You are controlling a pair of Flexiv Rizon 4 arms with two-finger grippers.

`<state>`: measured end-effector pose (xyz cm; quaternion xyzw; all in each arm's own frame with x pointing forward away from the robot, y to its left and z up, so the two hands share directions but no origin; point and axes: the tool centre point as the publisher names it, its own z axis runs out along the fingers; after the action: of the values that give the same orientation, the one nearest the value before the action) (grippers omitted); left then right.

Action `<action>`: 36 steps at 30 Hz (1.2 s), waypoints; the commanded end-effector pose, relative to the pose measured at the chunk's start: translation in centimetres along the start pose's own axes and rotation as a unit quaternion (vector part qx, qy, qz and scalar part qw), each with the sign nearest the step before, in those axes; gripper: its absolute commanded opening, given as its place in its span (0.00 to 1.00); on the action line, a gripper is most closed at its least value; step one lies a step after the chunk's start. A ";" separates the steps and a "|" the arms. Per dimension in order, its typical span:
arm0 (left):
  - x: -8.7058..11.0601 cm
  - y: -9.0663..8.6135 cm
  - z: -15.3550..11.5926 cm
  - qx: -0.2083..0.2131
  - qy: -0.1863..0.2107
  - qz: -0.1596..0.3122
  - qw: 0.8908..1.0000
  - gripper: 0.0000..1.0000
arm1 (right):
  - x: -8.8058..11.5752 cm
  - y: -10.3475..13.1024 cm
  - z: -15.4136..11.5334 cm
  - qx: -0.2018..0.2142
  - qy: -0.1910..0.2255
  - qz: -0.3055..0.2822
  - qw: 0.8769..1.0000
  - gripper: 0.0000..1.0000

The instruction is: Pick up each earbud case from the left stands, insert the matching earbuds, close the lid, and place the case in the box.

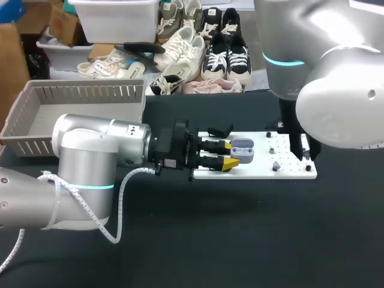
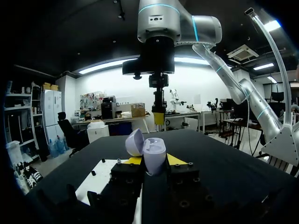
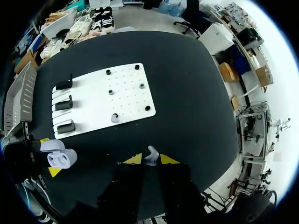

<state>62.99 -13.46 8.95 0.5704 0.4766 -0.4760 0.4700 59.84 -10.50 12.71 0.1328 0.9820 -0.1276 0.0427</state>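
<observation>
The left tool (image 1: 230,154) reaches in from the left over the white board (image 1: 282,173) and is clamped on the pale purple earbud case (image 1: 243,150), one yellow finger pressing on each side. The case sits upright between the fingers with its lid (image 2: 134,142) swung open and its inside facing up. In the left wrist view the case (image 2: 154,156) sits between the yellow tips, and the right arm (image 2: 159,51) hangs down beyond it, well clear.

The right tool (image 3: 150,159) is high above the surface, looking down on it. It is closed almost fully on a small pale earbud (image 3: 150,155), which is pinched between its yellow tips. A second earbud (image 3: 114,118) lies on the board near its edge.

Three black stands (image 3: 64,104) line one end of the board, all without cases. The grey slatted box (image 1: 36,117) sits on the surface behind the left arm, apart from the board.
</observation>
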 end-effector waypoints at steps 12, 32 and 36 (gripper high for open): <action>0.0 -0.1 0.0 -0.002 0.000 0.001 1.000 0.00 | 0.2 0.2 -0.3 -0.006 -0.005 0.007 1.000 0.00; 0.0 -0.1 0.0 -0.002 0.000 0.001 1.000 0.00 | 2.2 4.6 -6.3 -0.039 0.027 0.073 0.996 0.00; 0.0 -0.1 0.0 -0.002 0.000 0.001 1.000 0.00 | 2.4 6.0 -6.3 -0.038 0.023 0.063 0.997 0.00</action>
<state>62.99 -13.46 8.95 0.5704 0.4766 -0.4760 0.4700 58.52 -3.57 17.34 0.1954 0.9774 -0.0742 0.0327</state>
